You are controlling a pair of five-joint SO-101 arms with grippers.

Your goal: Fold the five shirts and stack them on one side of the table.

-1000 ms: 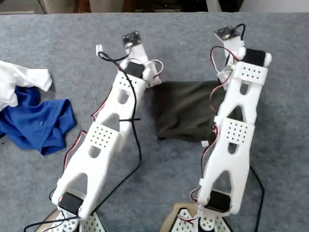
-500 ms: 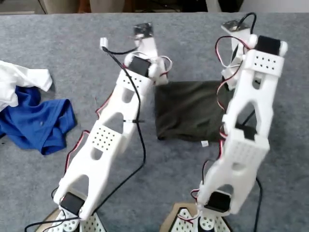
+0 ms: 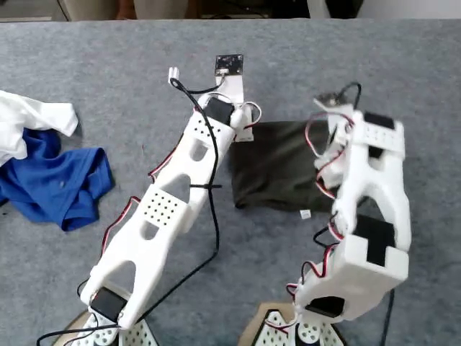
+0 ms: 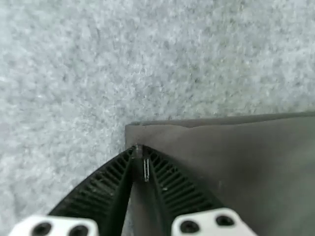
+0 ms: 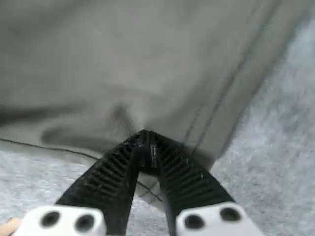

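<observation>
Left arm was found stretched forward, the left claw (image 4: 140, 158) closed, its tips at the far left corner of the folded dark olive shirt (image 3: 277, 166). The shirt lay flat near the middle of the grey desk (image 3: 108, 72). Right arm was bent high over the shirt, the right claw (image 5: 145, 143) closed and empty. Against the earlier frame, the right arm had drawn back toward the near edge and the left arm had swung toward the shirt.

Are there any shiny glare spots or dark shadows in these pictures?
High view: even light, no glare, only faint shadows on the table. Left wrist view: evenly lit dark shirt. Right wrist view: shadowy creases in the shirt near the right hand.
</observation>
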